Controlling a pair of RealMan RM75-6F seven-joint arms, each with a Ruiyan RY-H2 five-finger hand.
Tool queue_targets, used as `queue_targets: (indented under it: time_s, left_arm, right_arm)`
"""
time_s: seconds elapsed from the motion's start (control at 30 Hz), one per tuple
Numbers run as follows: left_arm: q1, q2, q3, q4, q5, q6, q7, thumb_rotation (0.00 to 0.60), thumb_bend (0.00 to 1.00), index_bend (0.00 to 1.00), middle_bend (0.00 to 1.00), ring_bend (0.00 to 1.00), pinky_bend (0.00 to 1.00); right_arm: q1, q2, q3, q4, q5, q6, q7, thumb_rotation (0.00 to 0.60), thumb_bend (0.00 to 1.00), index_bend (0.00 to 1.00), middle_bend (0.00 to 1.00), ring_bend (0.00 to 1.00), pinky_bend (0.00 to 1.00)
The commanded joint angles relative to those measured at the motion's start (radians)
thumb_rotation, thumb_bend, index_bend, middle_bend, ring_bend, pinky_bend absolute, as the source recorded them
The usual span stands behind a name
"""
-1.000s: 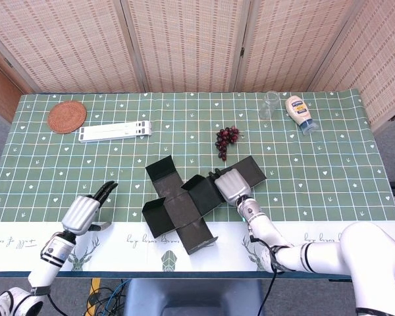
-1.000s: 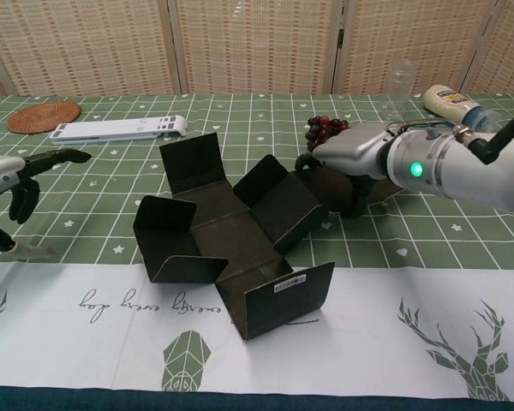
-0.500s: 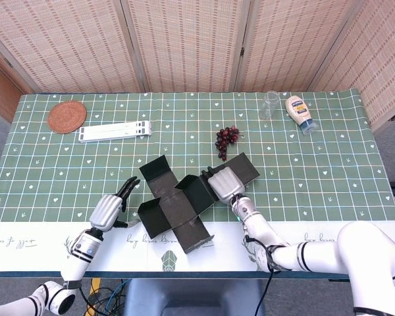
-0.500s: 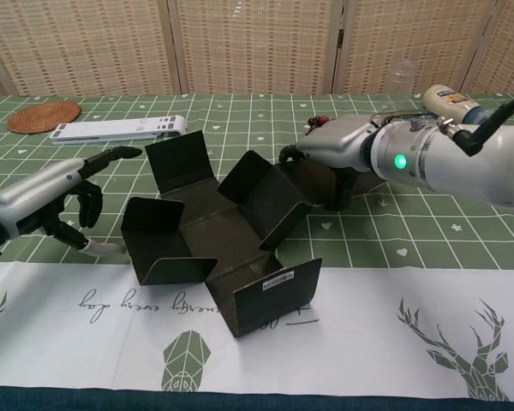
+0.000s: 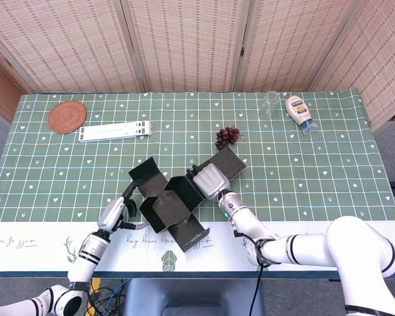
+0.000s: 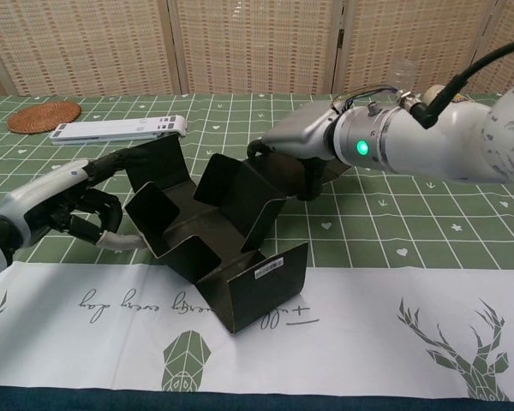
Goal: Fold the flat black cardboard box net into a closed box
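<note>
**Both hands at the half-raised box net, mid-table**

Head view: the black cardboard box net (image 5: 171,204) sits just below the frame's centre on the green tablecloth (image 5: 329,164), several flaps tilted up and its lower flap reaching onto the white printed border. The left hand (image 5: 115,212) lies against the net's left side, fingers curled near the upper-left flap; whether it actually pinches the card cannot be told. The right hand (image 5: 209,180) covers the upper-right flap, fingers bent over its edge. The grapes (image 5: 226,136) lie just above that flap. Well apart along the top stand the woven coaster (image 5: 67,116), the white folding stand (image 5: 114,131), the glass (image 5: 270,104) and the squeeze bottle (image 5: 299,113). Bare cloth stretches to the right and far left.

Chest view: the right hand (image 6: 291,141) grips the low, outspread right flap of the net (image 6: 218,248) from above. The left hand (image 6: 64,205) touches the left flap, fingers bent, grip unclear. The labelled front flap stands up on the white border.
</note>
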Motion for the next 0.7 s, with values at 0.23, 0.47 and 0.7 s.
queue_targets:
  time_s: [0.23,0.47,0.7]
  left_arm:
    - [-0.03,0.03,-0.002,-0.013,-0.033,-0.107,-0.166,0.6,0.1,0.03,0.05,0.64,0.63]
    - [-0.04,0.032,0.003,-0.005,-0.031,-0.142,-0.251,0.6,0.1,0.0,0.05,0.64,0.63]
    - [-0.051,0.043,0.021,0.005,0.005,-0.159,-0.354,0.6,0.1,0.0,0.04,0.64,0.63]
  right_arm:
    - [0.047,0.0,-0.015,0.014,-0.047,-0.048,-0.013,0.6,0.45,0.15,0.24,0.75,0.99]
    - [0.087,-0.001,-0.021,0.026,-0.117,-0.076,-0.016,0.6,0.45,0.15,0.25,0.75,0.99]
    - [0.099,-0.007,-0.031,0.042,-0.243,-0.089,0.021,0.6,0.45,0.16,0.25,0.76,0.99]
